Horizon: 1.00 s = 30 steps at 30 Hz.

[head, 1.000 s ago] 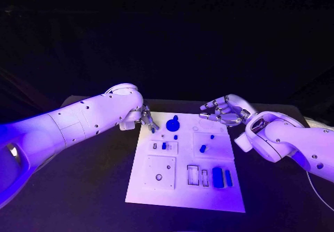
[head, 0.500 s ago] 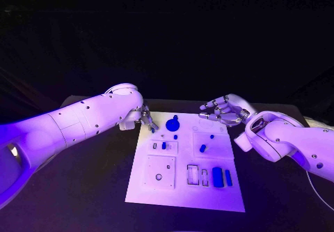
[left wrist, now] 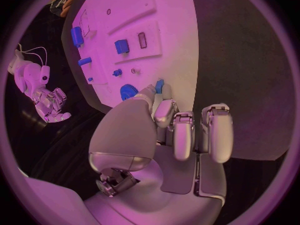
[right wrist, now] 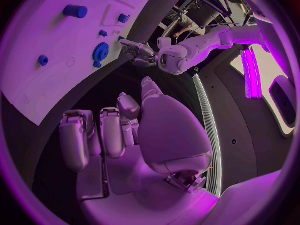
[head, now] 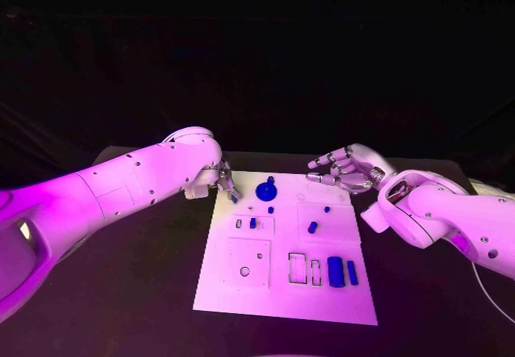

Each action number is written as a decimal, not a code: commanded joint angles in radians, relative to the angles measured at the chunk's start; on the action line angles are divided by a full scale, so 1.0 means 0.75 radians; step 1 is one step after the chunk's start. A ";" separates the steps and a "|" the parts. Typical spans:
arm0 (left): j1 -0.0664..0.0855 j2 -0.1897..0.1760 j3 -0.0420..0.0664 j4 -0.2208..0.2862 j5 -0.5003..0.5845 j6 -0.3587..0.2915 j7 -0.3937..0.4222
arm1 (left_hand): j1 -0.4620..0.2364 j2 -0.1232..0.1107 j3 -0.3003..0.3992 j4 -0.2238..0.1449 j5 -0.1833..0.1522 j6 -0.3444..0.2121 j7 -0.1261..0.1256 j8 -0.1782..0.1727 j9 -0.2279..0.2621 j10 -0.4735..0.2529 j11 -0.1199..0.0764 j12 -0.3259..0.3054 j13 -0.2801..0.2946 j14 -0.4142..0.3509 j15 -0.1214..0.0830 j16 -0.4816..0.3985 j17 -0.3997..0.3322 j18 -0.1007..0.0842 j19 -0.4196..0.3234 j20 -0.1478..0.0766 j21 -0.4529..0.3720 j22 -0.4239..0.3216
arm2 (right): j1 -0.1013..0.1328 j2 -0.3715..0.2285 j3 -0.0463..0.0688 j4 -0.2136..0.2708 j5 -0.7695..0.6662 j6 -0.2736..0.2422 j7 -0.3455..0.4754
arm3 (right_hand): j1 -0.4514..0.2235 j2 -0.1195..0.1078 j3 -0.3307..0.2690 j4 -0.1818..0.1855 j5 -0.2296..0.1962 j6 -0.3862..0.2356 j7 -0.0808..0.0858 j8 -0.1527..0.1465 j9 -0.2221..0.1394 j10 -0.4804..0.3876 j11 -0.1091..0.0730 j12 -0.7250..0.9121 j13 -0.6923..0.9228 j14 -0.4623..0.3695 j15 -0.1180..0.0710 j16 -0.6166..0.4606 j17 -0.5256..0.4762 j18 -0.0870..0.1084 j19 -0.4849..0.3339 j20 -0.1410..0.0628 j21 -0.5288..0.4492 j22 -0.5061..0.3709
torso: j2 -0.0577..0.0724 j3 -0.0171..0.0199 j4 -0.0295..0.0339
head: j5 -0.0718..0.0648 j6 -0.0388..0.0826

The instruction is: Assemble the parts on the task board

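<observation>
Task board [head: 281, 294]: white plate, long axis running away from me, centred on the black table [head: 140, 297].

Near end: 2 blue bars [head: 341, 271] lying side by side, long axes along the board, beside 2 narrow slots [head: 305, 268]; to their left a square plate with a small hole [head: 245, 264].

Middle: a short blue peg [head: 253, 222] on the right panel, a blue block [head: 312, 227] on the left panel.

Far end: blue gear [head: 266, 192], round, lying flat, with a small blue piece just beyond it.

My left hand [head: 225, 184]: at the board's far left corner, fingers drawn together; in the left wrist view a small blue part [left wrist: 159, 86] sits at my fingertips [left wrist: 164, 110], apparently pinched between thumb and finger.

My right hand [head: 344, 172]: at the far right edge, fingers curled in over the palm, nothing in them that I can see.

Governing relation: the gear lies just to the right of my left hand, between both hands; my left is the nearer.
</observation>
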State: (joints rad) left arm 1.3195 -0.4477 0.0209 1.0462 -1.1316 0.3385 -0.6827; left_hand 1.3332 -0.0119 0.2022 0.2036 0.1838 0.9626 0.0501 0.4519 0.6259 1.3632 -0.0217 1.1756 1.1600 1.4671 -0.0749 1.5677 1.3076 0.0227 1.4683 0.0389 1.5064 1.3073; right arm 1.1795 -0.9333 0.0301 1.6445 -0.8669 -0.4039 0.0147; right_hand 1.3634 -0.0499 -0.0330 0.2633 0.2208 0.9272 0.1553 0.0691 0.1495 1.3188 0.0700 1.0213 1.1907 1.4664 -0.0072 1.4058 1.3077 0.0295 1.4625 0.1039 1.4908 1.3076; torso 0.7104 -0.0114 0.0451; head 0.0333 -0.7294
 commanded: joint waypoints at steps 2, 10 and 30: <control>-0.005 0.007 -0.006 -0.006 0.014 0.032 0.014 | 0.068 0.007 0.083 -0.044 0.006 -0.008 -0.002 -0.012 -0.002 -0.008 -0.002 -0.016 -0.009 0.138 -0.004 0.004 0.351 0.001 0.066 -0.008 -0.001 0.238 | -0.001 0.001 0.000 0.002 -0.013 0.019 0.005 | -0.007 0.009 -0.011 0.001 0.005 0.005 -0.001 0.002 0.001 0.003 -0.005 0.002 0.001 0.068 0.000 -0.004 0.025 0.011 -0.008 0.000 -0.004 0.160 | 0.000 -0.0007 -0.0003 | -0.002 -0.004; -0.008 0.001 -0.008 -0.003 0.023 0.001 0.036 | 0.044 -0.056 0.294 -0.074 0.003 -0.005 0.013 -0.013 0.011 -0.002 0.004 -0.025 -0.017 0.138 0.002 0.004 0.351 0.001 0.068 -0.006 0.000 0.243 | -0.001 0.000 0.000 0.003 -0.012 0.022 0.005 | -0.007 0.009 -0.011 0.001 0.005 0.005 -0.001 0.002 0.001 0.003 -0.005 0.002 0.001 0.068 0.000 -0.004 0.025 0.011 -0.008 0.000 -0.004 0.160 | -0.002 -0.0003 0.0016 | 0.000 -0.003; -0.011 -0.195 -0.014 0.299 0.061 -0.340 0.218 | -0.057 -0.177 0.575 -0.187 0.090 0.020 0.003 0.029 0.069 0.045 -0.002 0.009 0.011 0.138 -0.002 0.004 0.351 -0.008 0.088 -0.009 0.023 0.275 | -0.005 -0.005 -0.001 0.003 -0.012 0.017 0.002 | -0.008 0.012 -0.013 0.002 0.007 0.007 -0.001 0.002 0.002 0.005 -0.005 0.006 0.003 0.068 -0.001 -0.005 0.023 0.011 -0.009 0.000 -0.004 0.159 | -0.005 0.0033 0.0070 | 0.010 0.007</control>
State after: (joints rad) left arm 1.3122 -0.5869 0.0107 1.2535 -1.1001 0.1747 -0.5614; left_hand 1.2938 -0.1353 0.5025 0.1880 0.2444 0.9601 0.0603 0.4694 0.6761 1.3909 -0.0230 1.1792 1.1673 1.4671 -0.0748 1.5677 1.3074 0.0227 1.4683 0.0389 1.5182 1.3073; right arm 1.1770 -0.9376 0.0297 1.6459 -0.8671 -0.4016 0.0142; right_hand 1.3593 -0.0459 -0.0358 0.2661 0.2206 0.9272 0.1553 0.0691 0.1501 1.3188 0.0700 1.0213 1.1931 1.4664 -0.0072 1.4058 1.3074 0.0294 1.4625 0.1039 1.4908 1.3074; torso 0.7075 -0.0097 0.0476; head 0.0389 -0.7261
